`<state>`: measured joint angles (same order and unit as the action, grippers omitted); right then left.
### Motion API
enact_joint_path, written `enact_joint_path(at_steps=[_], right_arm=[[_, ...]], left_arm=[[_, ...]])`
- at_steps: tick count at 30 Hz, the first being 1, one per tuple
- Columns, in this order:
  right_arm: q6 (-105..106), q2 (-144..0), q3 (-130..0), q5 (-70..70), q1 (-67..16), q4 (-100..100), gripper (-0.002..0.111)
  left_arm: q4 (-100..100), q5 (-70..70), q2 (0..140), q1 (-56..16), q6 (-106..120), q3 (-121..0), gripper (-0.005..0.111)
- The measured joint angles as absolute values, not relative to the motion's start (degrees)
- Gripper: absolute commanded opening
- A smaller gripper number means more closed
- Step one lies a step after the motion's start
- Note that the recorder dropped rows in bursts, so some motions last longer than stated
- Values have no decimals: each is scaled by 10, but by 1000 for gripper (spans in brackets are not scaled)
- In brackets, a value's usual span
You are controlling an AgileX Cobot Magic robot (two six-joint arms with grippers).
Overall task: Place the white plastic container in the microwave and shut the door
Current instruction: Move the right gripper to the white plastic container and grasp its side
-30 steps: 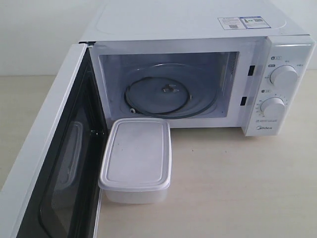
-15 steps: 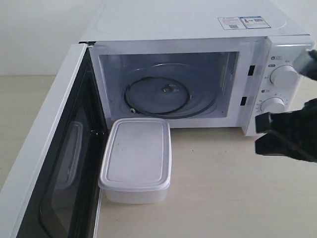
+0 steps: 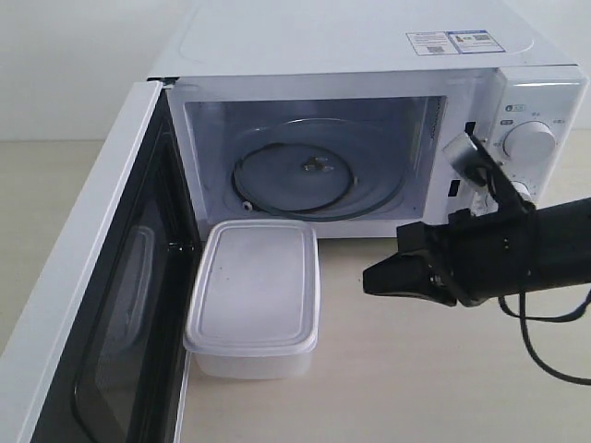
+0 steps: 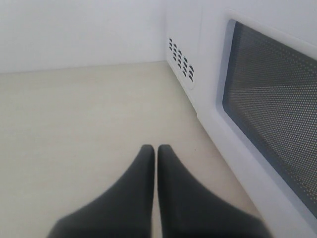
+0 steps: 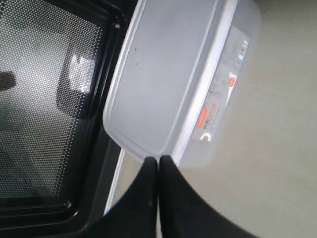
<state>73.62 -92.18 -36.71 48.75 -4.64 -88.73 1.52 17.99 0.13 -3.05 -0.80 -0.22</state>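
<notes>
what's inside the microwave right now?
Inside the microwave: only the glass turntable. The white plastic container sits outside, on the table beside the open door. The microwave's inner ceiling is out of sight.

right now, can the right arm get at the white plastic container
Probably yes: only bare table lies between the right gripper and the white plastic container, and the open door stands on its far side. The gripper is shut, so it must open first.

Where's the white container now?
Exterior view, left of centre: the white plastic container sits on the table in front of the open microwave, beside its door; the right gripper is apart, to its right.
</notes>
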Motion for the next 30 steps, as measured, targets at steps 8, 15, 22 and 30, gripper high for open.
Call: enact_joint_path(at_steps=[8, 15, 22, 30], right_arm=[[782, -1047, -432, 613, -46, -953, 0], [788, -1122, -484, 604, -46, -968, 24], [795, -1169, -518, 576, -46, -974, 54], [827, -1188, -520, 533, -52, -993, 59]], left_arm=[[15, 180, 1, -30, -8, -2, 4], [15, 180, 1, -30, -8, -2, 4], [15, 180, 1, -30, -8, -2, 4], [15, 180, 1, -30, -8, -2, 4]])
